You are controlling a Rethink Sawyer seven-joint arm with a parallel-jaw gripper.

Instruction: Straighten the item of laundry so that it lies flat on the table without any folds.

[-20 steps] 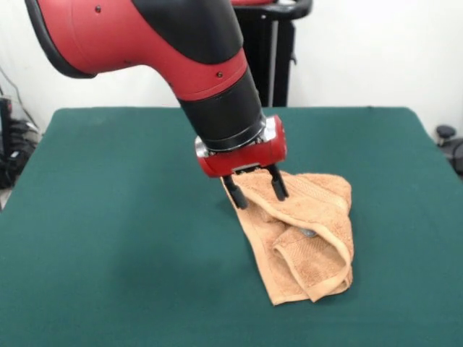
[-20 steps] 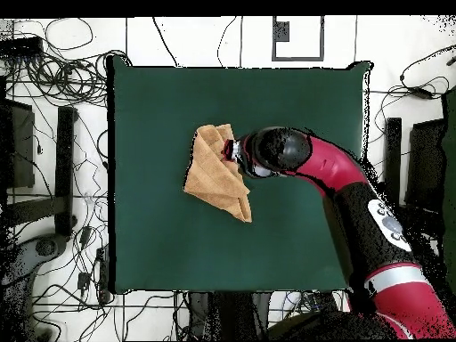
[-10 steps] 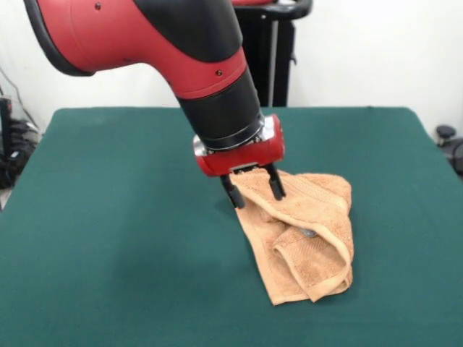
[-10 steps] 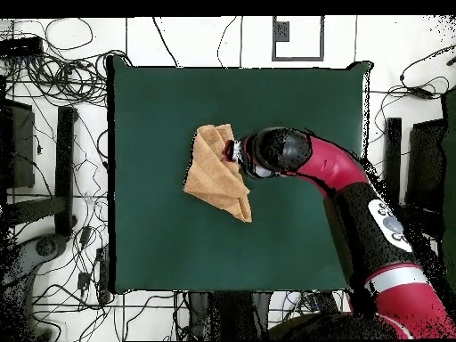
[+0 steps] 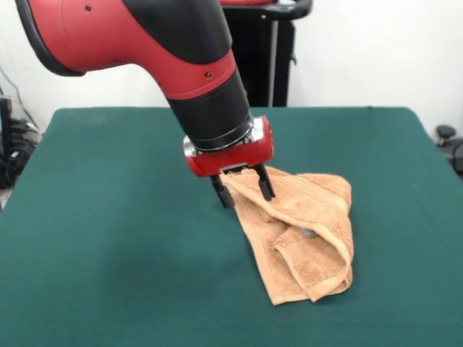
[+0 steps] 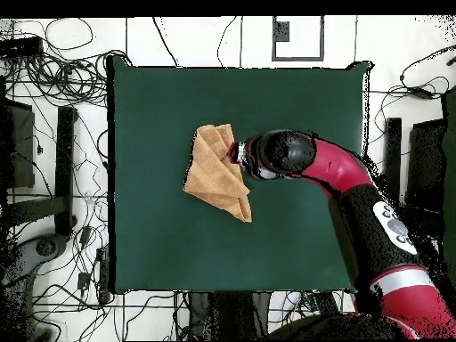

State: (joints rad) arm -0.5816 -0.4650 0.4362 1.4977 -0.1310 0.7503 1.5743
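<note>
The orange-tan towel lies crumpled and folded over itself on the dark green table, right of centre in the front view. It also shows in the overhead view, left of centre. My gripper hangs open and empty just above the towel's far left corner, its two black fingers apart, one over the cloth and one over the felt. In the overhead view the arm's wrist covers the gripper beside the towel's edge. The towel's label shows among the folds in the front view.
The table is bare apart from the towel. The black pedestal stands behind the far edge. Cables and stands lie on the floor around the table.
The gripper has shifted a little to the left in the front view. The towel has not moved.
</note>
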